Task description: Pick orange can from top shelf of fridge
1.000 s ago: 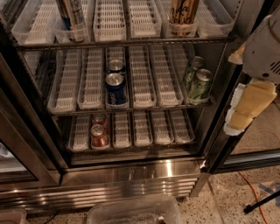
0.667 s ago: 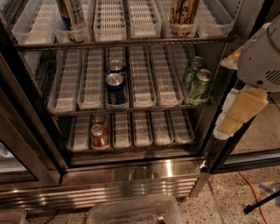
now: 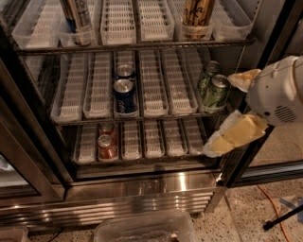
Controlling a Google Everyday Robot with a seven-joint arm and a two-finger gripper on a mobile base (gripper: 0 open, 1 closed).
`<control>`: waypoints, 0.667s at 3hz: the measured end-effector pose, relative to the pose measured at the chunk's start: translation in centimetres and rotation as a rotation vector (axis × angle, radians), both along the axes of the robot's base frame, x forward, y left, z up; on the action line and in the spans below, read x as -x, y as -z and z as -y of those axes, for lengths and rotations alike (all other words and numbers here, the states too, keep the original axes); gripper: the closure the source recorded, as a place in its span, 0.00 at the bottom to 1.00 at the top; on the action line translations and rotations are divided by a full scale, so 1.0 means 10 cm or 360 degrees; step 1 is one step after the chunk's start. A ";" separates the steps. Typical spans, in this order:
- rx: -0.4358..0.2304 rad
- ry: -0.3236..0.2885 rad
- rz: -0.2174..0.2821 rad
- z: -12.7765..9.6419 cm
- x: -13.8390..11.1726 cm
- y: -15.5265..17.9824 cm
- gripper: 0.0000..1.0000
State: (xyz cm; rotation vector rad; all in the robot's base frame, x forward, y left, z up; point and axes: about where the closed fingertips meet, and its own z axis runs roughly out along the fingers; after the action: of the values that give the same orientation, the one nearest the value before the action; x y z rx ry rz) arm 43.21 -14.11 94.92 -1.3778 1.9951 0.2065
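Note:
The orange can (image 3: 197,13), coppery gold with dark script, stands upright in a white lane tray on the right of the top shelf (image 3: 142,46) of the fridge (image 3: 142,189); its top is cut off by the frame edge. My gripper (image 3: 218,115) is at the right, in front of the fridge's right side at middle-shelf height, well below and right of the orange can. Its two yellow fingers (image 3: 239,133) are spread wide and hold nothing.
A tall slim silver-blue can (image 3: 78,21) stands on the top shelf at left. Blue cans (image 3: 125,97) and green cans (image 3: 214,92) are on the middle shelf, red cans (image 3: 107,146) on the bottom. A clear plastic bin (image 3: 142,229) and orange cable (image 3: 274,208) lie on the floor.
My gripper has moved left and a little down, toward the fridge's right side. The cans have not moved.

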 end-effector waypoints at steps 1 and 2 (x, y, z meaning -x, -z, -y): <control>-0.0212 0.0029 0.0098 -0.17 0.05 0.31 0.00; -0.0283 0.0070 0.0252 -0.19 0.00 0.15 0.00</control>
State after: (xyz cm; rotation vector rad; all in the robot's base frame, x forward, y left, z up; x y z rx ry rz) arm 43.18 -12.19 93.37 -1.1994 1.8278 0.2408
